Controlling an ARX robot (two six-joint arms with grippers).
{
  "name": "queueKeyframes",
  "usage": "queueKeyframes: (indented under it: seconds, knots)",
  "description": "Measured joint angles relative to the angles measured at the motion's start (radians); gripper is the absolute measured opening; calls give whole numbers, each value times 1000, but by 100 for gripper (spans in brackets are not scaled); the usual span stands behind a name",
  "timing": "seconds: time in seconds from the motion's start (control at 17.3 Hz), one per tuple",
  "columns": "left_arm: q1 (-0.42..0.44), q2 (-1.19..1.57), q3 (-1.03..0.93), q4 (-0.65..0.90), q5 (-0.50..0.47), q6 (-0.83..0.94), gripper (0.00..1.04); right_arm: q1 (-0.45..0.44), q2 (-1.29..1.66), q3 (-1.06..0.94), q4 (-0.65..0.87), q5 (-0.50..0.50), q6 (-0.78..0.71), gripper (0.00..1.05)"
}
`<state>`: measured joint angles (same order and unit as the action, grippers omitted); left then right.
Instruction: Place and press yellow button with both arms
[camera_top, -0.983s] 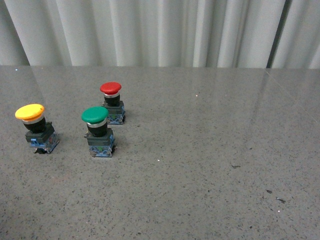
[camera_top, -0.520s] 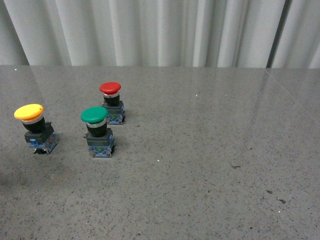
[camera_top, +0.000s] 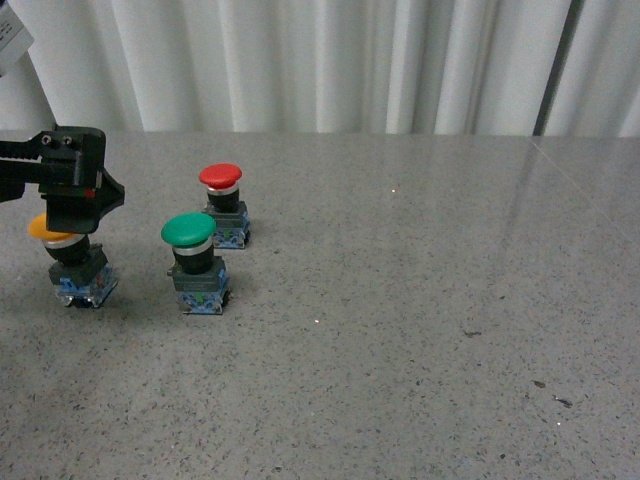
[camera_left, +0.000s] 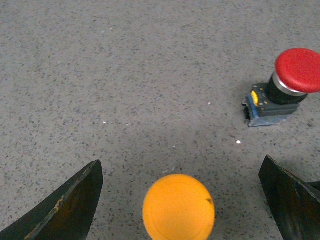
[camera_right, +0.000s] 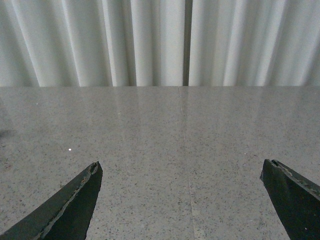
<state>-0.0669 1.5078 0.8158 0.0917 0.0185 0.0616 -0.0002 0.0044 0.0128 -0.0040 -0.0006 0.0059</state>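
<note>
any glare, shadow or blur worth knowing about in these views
Front view: sharp, pale sheen across the far table. Left wrist view: yellow button cap slightly soft, a faint shadow around it; red button crisp. Right wrist view: the glossy table mirrors the curtain.

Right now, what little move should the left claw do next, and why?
Probably lower the left claw straight down, then close. It is open, hovering above the yellow button, whose cap sits midway between its fingers, untouched.
</note>
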Motion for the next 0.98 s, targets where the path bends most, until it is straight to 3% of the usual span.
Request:
queueKeyframes:
  seconds: [0.17, 0.58, 0.87, 0.93, 0.98]
  knots:
    - [9, 25, 0, 33, -40, -13, 98, 0, 0, 0, 0, 0, 0, 98]
    - [9, 83, -14, 45, -23, -4, 97, 0, 0, 0, 0, 0, 0, 98]
    - [9, 79, -14, 30, -18, 18, 48, 0, 0, 0, 0, 0, 0, 98]
    - [9, 68, -14, 15, -18, 19, 40, 0, 0, 0, 0, 0, 0, 98]
    - [6, 48, -14, 4, -18, 19, 38, 0, 0, 0, 0, 0, 0, 98]
